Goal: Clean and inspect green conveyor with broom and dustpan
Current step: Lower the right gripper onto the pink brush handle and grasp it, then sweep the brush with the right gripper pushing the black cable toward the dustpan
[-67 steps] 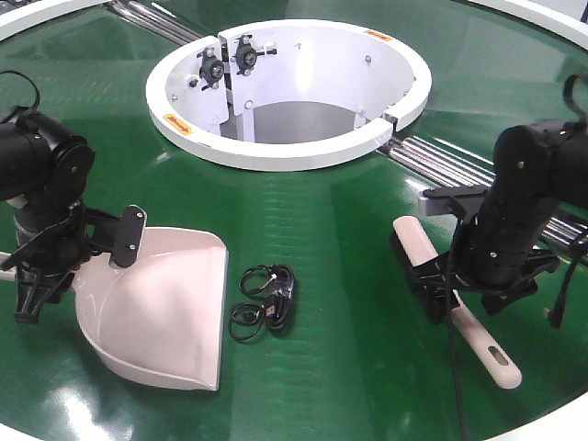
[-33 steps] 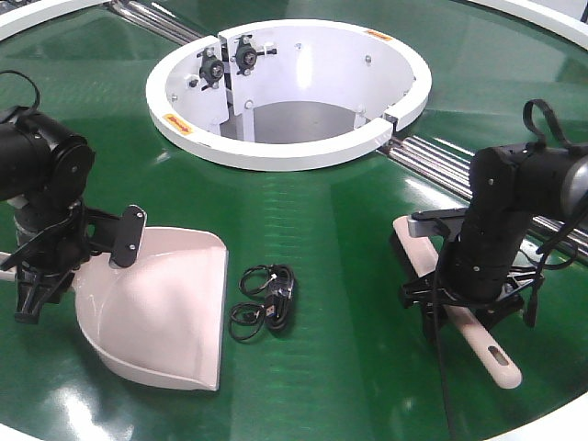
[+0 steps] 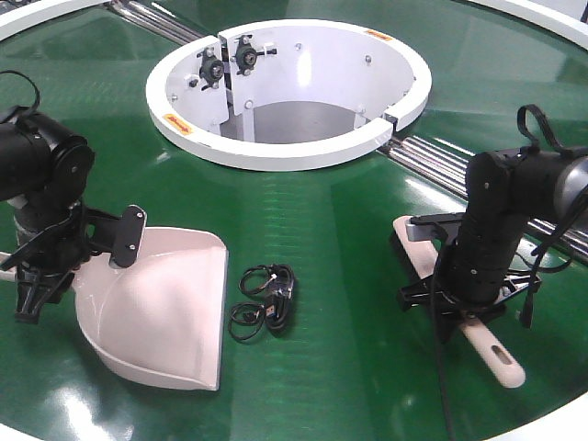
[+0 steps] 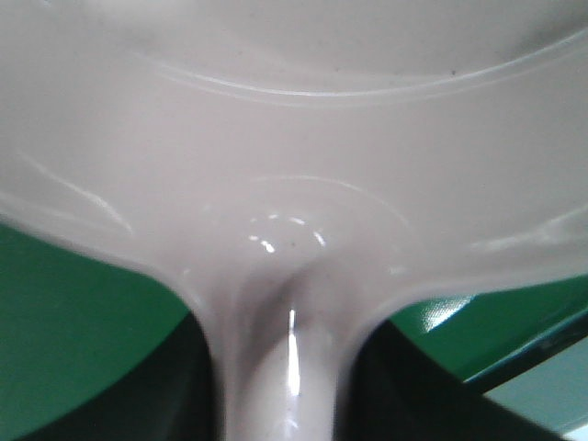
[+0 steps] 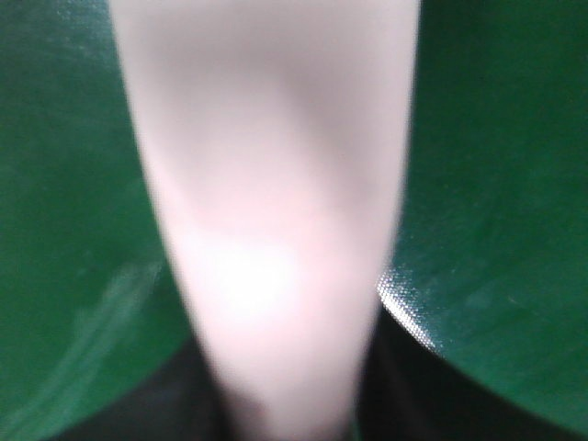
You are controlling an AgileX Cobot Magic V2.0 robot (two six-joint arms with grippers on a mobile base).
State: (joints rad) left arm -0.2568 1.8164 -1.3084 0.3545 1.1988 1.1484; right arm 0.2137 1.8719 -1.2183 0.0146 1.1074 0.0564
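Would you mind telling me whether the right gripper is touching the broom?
Yes. In the front view the right gripper sits over the broom. The right wrist view shows the handle between the fingers.

— What sort of place is this?
— It looks like an industrial test cell. A wide glossy green conveyor [image 3: 322,220] fills the view, with silver metal rails [image 3: 441,154] and a bolted white ring hub [image 3: 276,154].

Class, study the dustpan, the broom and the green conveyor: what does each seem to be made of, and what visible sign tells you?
Dustpan: probably moulded plastic, smooth beige-pink with soft glossy highlights. Broom: likely the same plastic, matching colour, slotted handle. Green conveyor: glossy sheet, perhaps PVC or rubber; it mirrors the lights.
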